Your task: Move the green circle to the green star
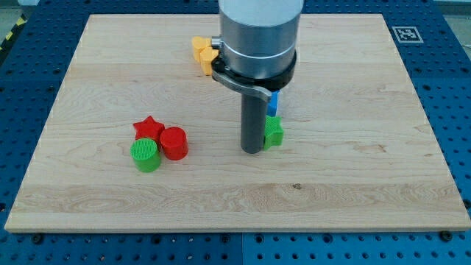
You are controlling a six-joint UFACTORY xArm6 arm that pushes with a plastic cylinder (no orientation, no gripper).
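Observation:
The green circle (146,154) is a short green cylinder at the view's lower left of the wooden board (353,184). It touches a red star (148,128) above it and a red cylinder (174,143) to its right. The green star (274,132) lies near the middle of the board, partly hidden by my rod. My tip (252,151) rests on the board right beside the green star's left side, far to the right of the green circle.
A blue block (273,104) stands just above the green star, mostly hidden behind the rod. A yellow block (202,54) sits at the view's top centre, partly behind the arm's grey body (259,33).

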